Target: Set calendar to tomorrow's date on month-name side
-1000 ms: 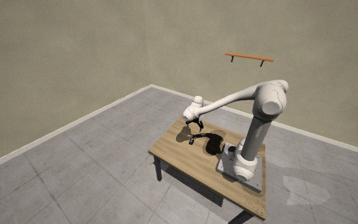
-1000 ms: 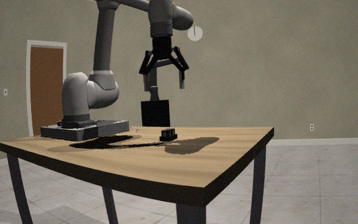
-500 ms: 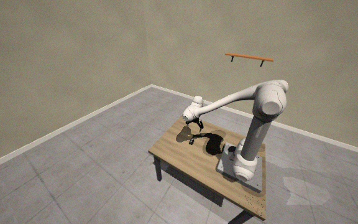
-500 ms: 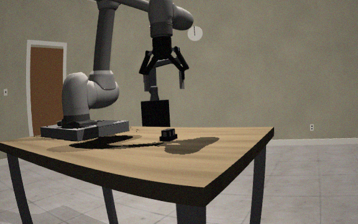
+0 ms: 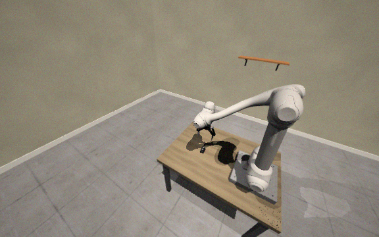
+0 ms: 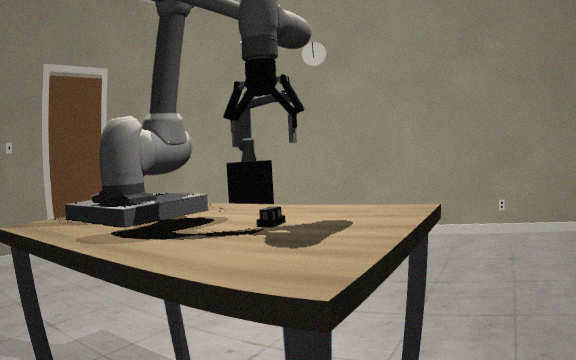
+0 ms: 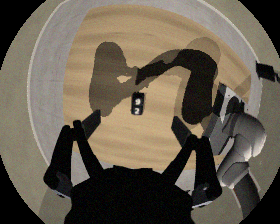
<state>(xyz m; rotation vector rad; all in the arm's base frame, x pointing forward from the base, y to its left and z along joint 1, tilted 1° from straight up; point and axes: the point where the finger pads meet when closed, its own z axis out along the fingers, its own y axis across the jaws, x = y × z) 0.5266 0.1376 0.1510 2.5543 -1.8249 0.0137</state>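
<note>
The small dark calendar stands on the wooden table, beside the arm's shadow. In the exterior view its low black tray [image 6: 271, 223] rests flat on the table and holds two dark cubes side by side. The left cube [image 6: 265, 216] shows a light digit like an 8; the right cube [image 6: 276, 215] has light marks too small to read surely. From above, one cube [image 7: 137, 101] shows a 9-like digit and the other cube [image 7: 137, 110] a 2-like digit. The month's name is not readable. My gripper [image 5: 205, 135] [image 6: 264, 143] [image 7: 136, 119] is open and empty, high above the calendar.
The arm's grey base plate [image 5: 237, 176] [image 6: 140, 215] [image 7: 218, 131] stands at one end of the table [image 5: 189, 168] [image 6: 218, 265] [image 7: 126, 150]. A black panel [image 6: 249, 181] shows behind the table in the exterior view. An orange shelf [image 5: 263, 60] hangs on the wall.
</note>
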